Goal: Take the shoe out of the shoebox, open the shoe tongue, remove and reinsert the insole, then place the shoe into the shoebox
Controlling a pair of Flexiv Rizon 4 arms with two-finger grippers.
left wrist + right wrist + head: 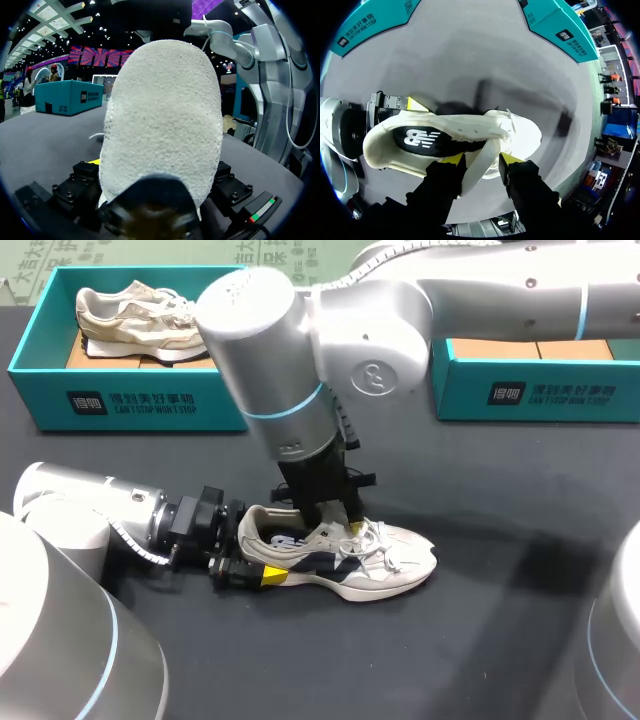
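One shoe (345,558) lies long axis sideways, toe rightward; left end effector (262,550) clamps its heel (160,125); right end effector (481,161) at its tongue (485,147), grip untellable

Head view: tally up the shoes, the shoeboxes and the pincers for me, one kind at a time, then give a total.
Shoes: 2, the shoe on the table and the shoe in the left shoebox.
Shoeboxes: 2, the left shoebox and the right shoebox.
Pincers: 2, the left pincer at the heel and the right pincer at the tongue.
Total: 6.
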